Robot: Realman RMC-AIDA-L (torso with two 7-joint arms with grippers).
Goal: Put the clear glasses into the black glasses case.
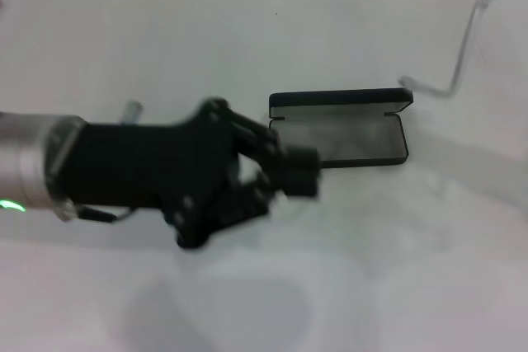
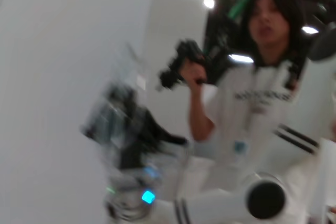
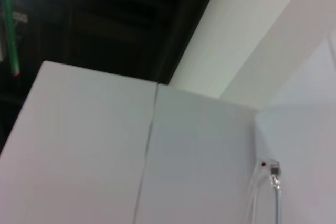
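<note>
The left arm (image 1: pixel 41 166) comes in from the left side, high over the white bench (image 1: pixel 124 39). Its left gripper (image 1: pixel 282 187) points to the right. It is blurry, but its jaws are almost together, and I cannot tell if they hold anything.

Below and to the right of the gripper, and a little farther back, is the black glasses case (image 1: pixel 338 125). It lies open, with its lid up at the back and the grey inside showing. Its long side runs left to right. The tip of the gripper is high above the case, and only seems to touch its near left corner.

Farther right, up in the air near the back corner of the bench, is a thin clear bent stick. I think it is one arm of the clear glasses (image 1: pixel 459 55). It runs from back to front, and its end only looks close to the right end of the case. The rest of the glasses is hard to see.

The right gripper is not in sight, but I think it already holds the clear glasses. The left one would have to reach over the case to get to the glasses.
</note>
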